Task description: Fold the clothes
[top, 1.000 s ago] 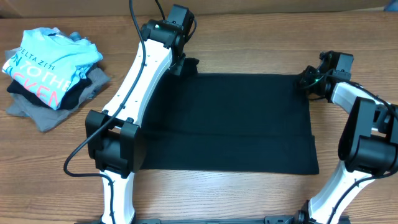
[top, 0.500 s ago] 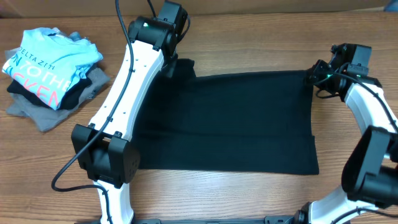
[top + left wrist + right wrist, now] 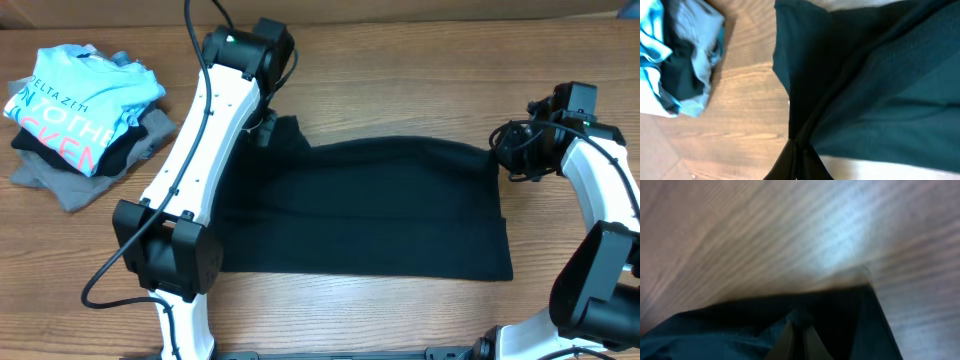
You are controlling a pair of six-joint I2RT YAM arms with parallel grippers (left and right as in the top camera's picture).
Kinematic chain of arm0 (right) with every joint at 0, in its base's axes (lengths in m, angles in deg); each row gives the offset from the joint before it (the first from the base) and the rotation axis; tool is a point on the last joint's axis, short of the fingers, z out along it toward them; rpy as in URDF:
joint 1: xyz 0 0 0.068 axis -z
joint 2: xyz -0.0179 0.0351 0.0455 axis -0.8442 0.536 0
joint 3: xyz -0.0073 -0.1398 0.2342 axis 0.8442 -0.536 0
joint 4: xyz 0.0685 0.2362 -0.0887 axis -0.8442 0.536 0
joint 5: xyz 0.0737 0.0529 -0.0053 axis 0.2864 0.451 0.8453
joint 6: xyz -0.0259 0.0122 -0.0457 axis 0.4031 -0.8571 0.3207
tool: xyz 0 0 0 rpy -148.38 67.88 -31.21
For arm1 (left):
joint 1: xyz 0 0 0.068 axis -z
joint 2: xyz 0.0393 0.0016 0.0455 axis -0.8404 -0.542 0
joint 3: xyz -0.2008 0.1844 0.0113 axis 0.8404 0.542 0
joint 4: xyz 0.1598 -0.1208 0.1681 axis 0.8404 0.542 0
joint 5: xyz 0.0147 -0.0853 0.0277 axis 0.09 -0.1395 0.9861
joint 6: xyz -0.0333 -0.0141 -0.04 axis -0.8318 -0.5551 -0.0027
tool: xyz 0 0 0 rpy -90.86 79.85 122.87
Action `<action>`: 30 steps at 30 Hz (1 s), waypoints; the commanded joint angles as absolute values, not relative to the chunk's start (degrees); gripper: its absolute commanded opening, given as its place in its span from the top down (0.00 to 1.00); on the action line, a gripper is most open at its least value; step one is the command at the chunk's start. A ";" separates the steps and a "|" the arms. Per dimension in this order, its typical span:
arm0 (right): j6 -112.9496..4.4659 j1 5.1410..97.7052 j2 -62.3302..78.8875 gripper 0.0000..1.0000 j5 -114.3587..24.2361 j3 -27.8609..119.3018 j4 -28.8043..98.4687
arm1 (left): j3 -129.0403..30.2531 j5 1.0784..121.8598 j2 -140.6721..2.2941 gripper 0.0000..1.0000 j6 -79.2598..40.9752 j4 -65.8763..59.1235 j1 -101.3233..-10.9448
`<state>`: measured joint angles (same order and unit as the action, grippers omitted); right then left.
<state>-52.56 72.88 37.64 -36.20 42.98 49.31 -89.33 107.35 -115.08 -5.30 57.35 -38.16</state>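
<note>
A black garment [image 3: 370, 210] lies spread across the middle of the wooden table. My left gripper [image 3: 270, 128] is shut on its far left corner, which is lifted and bunched; the left wrist view shows the cloth [image 3: 865, 90] hanging from the closed fingers [image 3: 796, 150]. My right gripper [image 3: 503, 150] is shut on the far right corner; the right wrist view shows dark cloth [image 3: 765, 325] pinched between the fingers [image 3: 801, 330]. The far edge of the garment sags between the two grippers.
A pile of clothes [image 3: 85, 110] with a light blue printed T-shirt on top sits at the table's far left; it also shows in the left wrist view [image 3: 680, 55]. Bare wood [image 3: 400, 70] lies beyond the garment.
Both grippers have pulled the garment's far edge toward the near side. The far corners are lifted and the edge now curves outward.
</note>
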 commanded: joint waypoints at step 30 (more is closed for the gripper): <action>-55.36 73.09 36.20 0.96 -53.64 44.03 69.51 | -75.51 89.77 -109.35 0.95 -6.26 59.28 -42.59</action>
<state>-55.14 72.92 37.64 -50.76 43.00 69.20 -75.67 92.68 -112.00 -5.49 59.08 -42.46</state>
